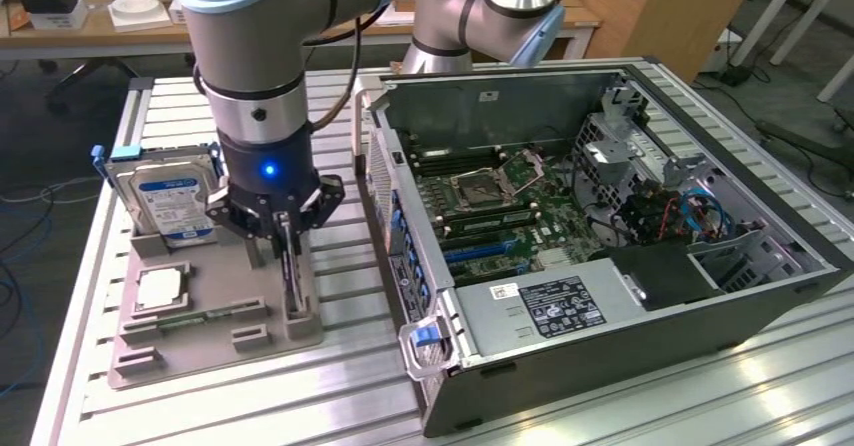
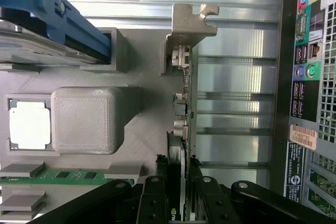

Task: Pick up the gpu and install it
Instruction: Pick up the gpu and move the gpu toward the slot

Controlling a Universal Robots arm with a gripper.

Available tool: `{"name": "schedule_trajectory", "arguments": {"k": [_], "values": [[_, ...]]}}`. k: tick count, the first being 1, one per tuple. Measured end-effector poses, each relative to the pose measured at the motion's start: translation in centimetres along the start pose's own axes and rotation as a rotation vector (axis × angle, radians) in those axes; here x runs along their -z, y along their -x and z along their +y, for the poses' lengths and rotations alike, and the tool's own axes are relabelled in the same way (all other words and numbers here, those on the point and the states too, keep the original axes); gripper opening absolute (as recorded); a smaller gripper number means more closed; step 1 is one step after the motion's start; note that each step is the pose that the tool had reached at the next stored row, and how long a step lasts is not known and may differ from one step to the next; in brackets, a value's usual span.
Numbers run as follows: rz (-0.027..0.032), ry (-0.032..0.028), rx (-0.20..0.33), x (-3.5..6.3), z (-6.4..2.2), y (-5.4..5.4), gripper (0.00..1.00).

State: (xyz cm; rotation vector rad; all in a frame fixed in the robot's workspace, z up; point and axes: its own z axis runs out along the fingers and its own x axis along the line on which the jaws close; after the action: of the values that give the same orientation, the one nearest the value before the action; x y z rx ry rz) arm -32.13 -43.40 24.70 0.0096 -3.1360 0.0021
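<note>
the silver slatted metal surface (image 1: 747, 386) carries everything. the open black computer case (image 1: 574, 366) lies just beside the pincer (image 1: 284, 231). below the pincer sits the grey plastic holder tray (image 1: 200, 341). the silver blue-labelled hard drive (image 1: 167, 201) stands in it, near the pincer, on the side away from the case. the gpu (image 2: 185, 103), a thin dark circuit card with a silver bracket, stands on edge in a tray slot, and the pincer grips it, black fingers (image 2: 160, 161) on both faces. the square silver processor chip (image 1: 160, 288) and the narrow green memory stick (image 2: 63, 175) lie near.
</note>
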Motion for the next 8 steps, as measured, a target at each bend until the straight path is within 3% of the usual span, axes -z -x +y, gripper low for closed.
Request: {"name": "schedule_trajectory", "arguments": {"k": [8], "values": [[0.0, -0.0001, 0.0, 0.78, 0.0, 0.0, 0.26]]}}
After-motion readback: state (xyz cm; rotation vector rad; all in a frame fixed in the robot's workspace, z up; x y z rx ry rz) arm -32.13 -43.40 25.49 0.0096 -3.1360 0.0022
